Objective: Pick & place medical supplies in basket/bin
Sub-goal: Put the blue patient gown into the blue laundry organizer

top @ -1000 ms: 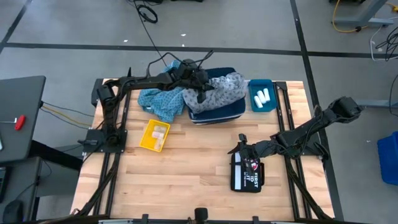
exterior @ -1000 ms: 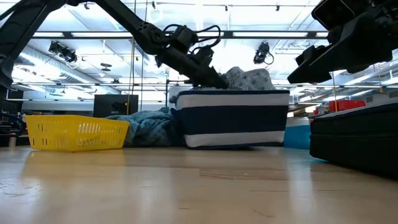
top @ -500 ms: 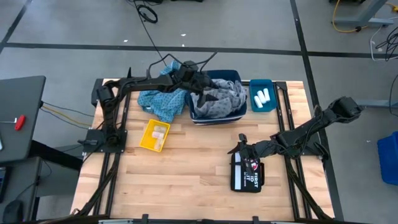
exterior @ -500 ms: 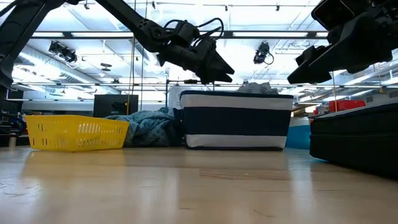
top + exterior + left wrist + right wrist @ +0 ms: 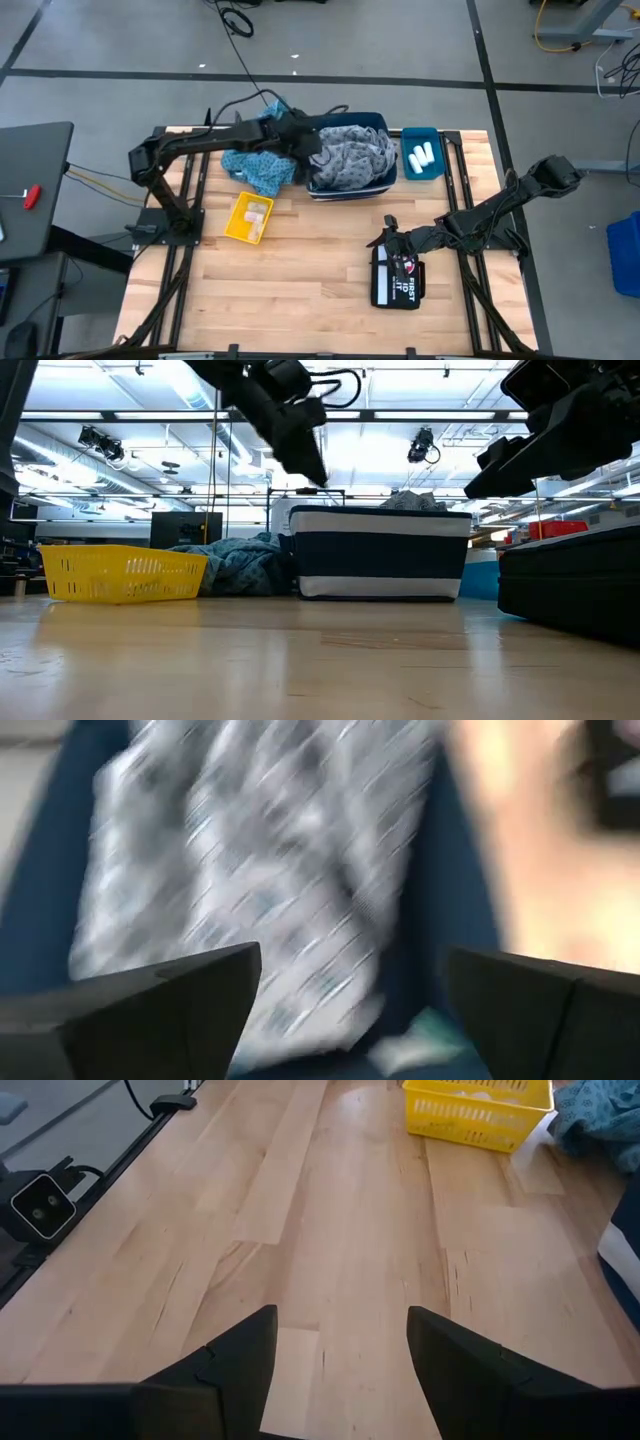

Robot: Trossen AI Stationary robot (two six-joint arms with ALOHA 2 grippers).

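A grey-blue patterned cloth [image 5: 350, 152] lies bunched inside the navy bin [image 5: 345, 190] at the far middle of the table; it fills the left wrist view [image 5: 280, 870]. A second, teal cloth [image 5: 255, 168] lies heaped on the table against the bin's left side. White rolls [image 5: 422, 155] lie in a small light-blue bin [image 5: 405, 165]. My left gripper [image 5: 312, 148] hangs open and empty above the navy bin's left rim [image 5: 315, 475]. My right gripper [image 5: 388, 230] is open and empty above the table by a black bag.
A yellow basket [image 5: 248, 217] with small white items stands in front of the teal cloth; it also shows in the right wrist view [image 5: 478, 1115]. A black first-aid bag [image 5: 398, 280] lies at the near right. Bare wood stretches across the near left of the table.
My left gripper has come off the patterned cloth, risen and drawn back toward the table's left, to the bin's left rim. The cloth, which was heaped high and draped over the bin's right rim, has dropped down inside the bin.
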